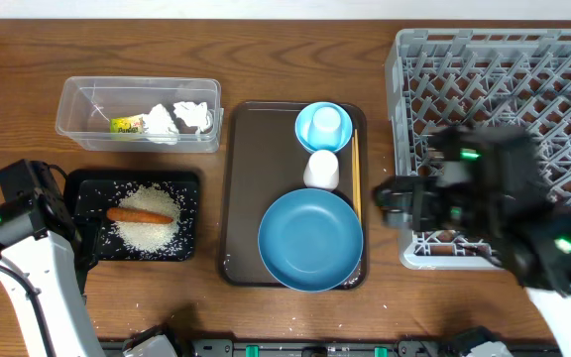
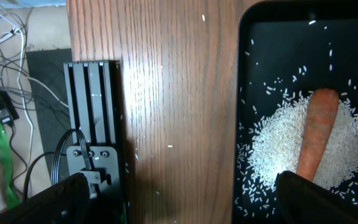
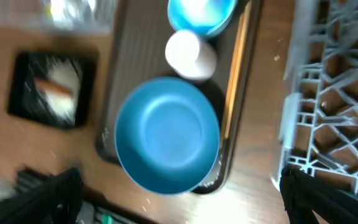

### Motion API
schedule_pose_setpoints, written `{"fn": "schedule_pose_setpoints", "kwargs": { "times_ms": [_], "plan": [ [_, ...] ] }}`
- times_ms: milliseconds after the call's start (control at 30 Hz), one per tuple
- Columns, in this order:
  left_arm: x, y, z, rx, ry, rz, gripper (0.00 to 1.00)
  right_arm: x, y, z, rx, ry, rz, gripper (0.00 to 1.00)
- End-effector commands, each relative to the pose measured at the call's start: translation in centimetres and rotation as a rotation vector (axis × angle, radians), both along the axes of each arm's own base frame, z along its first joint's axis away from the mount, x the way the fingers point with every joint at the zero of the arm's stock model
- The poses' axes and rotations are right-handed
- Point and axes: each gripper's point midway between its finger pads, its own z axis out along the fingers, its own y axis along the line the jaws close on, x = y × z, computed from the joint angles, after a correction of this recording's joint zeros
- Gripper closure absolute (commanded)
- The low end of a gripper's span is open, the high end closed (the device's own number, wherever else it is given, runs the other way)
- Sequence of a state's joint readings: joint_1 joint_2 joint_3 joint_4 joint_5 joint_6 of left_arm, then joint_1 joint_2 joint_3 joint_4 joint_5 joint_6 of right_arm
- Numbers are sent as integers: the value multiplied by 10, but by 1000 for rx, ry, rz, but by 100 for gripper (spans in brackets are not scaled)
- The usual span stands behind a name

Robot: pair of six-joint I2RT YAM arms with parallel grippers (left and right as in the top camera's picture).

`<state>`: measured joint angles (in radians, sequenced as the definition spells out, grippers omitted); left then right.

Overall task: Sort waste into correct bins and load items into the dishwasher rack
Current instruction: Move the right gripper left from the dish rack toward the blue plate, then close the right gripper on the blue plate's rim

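Medium-blue dish (image 1: 310, 240) sits on brown tray (image 1: 241, 198), near end. Looks stiff, glossy, prob slick & breakable, so I'd pinch its rim on the side twd the rack (image 1: 494, 79).

Cnt: 1 dish, 1 light-blue bowl (image 1: 323, 126), 1 white cup (image 1: 321, 170), chopsticks (image 1: 355, 178) (can't split the pair), 1 carrot (image 1: 140, 214).

Left gripper (image 1: 53, 193) & right gripper (image 1: 387, 203) both spread wide, nothing held.

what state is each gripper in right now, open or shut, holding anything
left gripper: open, holding nothing, beside the shallow black rectangular tray
right gripper: open, holding nothing
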<state>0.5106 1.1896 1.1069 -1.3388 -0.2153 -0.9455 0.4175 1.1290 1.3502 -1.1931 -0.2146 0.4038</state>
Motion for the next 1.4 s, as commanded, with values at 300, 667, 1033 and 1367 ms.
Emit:
{"fn": "schedule_pose_setpoints", "kwargs": {
  "times_ms": [300, 667, 1033, 1367],
  "plan": [
    [-2, 1, -1, -1, 12, 5, 2, -12, 105, -117, -352, 205, 155, 1],
    [-2, 1, -1, -1, 12, 5, 2, -45, 178, -181, -390, 233, 313, 1],
    [-2, 1, -1, -1, 12, 5, 2, -55, 193, -244, -465, 306, 280, 30],
    [-2, 1, -1, -1, 12, 5, 2, -57, 198, -252, -456, 316, 285, 55]
  ]
}}
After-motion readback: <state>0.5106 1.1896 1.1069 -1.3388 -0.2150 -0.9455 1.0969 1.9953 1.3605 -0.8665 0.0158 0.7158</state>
